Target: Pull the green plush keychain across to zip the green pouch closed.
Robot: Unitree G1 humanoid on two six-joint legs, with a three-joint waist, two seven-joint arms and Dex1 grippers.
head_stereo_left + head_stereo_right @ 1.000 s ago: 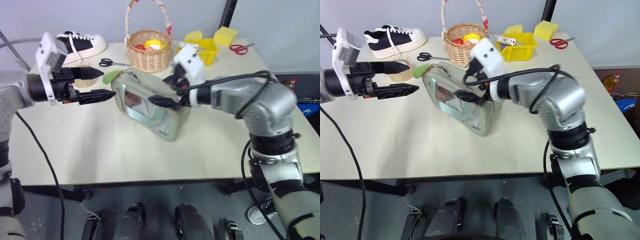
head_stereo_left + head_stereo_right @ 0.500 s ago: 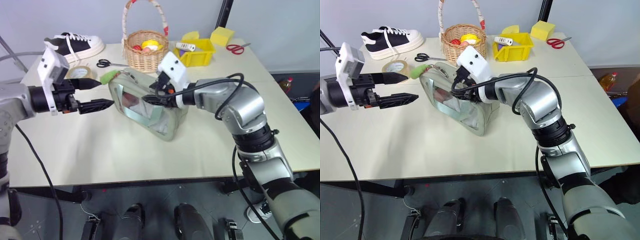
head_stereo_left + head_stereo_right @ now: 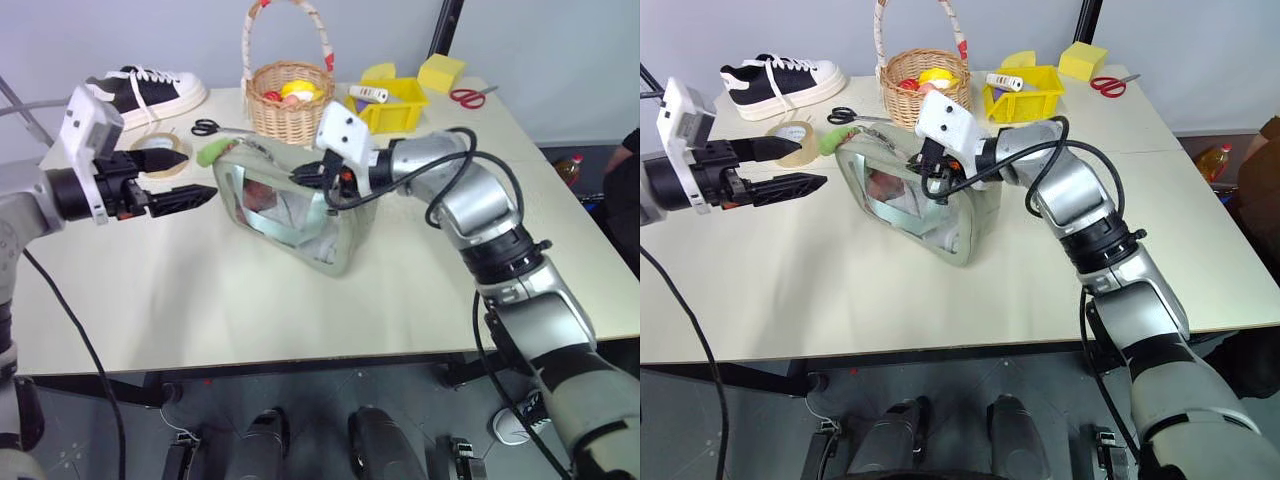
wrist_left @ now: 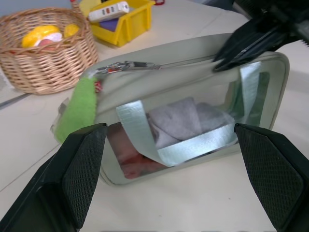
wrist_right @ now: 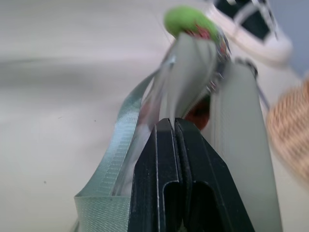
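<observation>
Right hand (image 5: 170, 126) pinching the green pouch (image 3: 300, 200) rim, left hand (image 3: 200, 178) spread.
Keep that brace firm; bring your left hand to the green plush keychain (image 3: 217, 153).

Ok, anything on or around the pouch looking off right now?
Yes. The right gripper is shut on the top edge of the green pouch, not on the green plush keychain, which hangs untouched at the opposite end. The left gripper is open beside it.

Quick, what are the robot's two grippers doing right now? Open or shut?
Left gripper: open, holding nothing, near the green plush keychain.
Right gripper: shut, pinching the top edge of the green pouch.
</observation>
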